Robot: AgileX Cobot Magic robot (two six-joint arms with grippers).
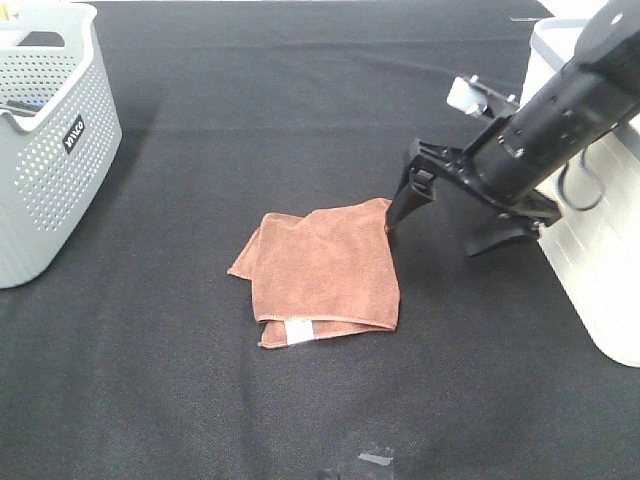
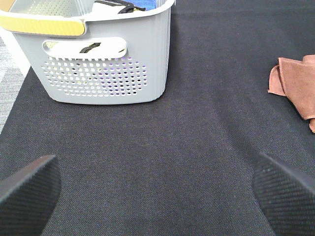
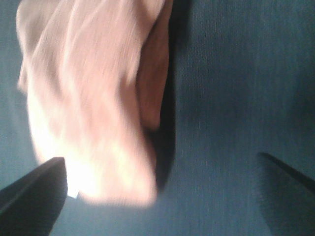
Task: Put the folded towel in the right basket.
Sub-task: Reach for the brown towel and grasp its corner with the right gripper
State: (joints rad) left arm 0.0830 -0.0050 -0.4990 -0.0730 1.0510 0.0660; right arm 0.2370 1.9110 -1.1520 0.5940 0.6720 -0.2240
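Note:
The folded towel (image 1: pixel 325 270) is reddish-brown with a white tag at its near edge. It lies flat on the black table, near the middle. My right gripper (image 1: pixel 435 237) is open and low over the table, with one fingertip (image 1: pixel 391 226) at the towel's far right corner and the other out over bare cloth. The right wrist view shows the towel (image 3: pixel 93 98) blurred and ahead of the open right gripper (image 3: pixel 160 191), toward one finger. The right basket (image 1: pixel 600 250), white with a grey rim, stands at the right edge behind the arm. My left gripper (image 2: pixel 157 206) is open and empty; the towel (image 2: pixel 298 83) lies far off to its side.
A grey perforated basket (image 1: pixel 50 150) with a black label stands at the far left and holds some items; it also shows in the left wrist view (image 2: pixel 108 73). A black cloth covers the table (image 1: pixel 300 100). A bit of tape (image 1: pixel 375 460) lies at the front edge.

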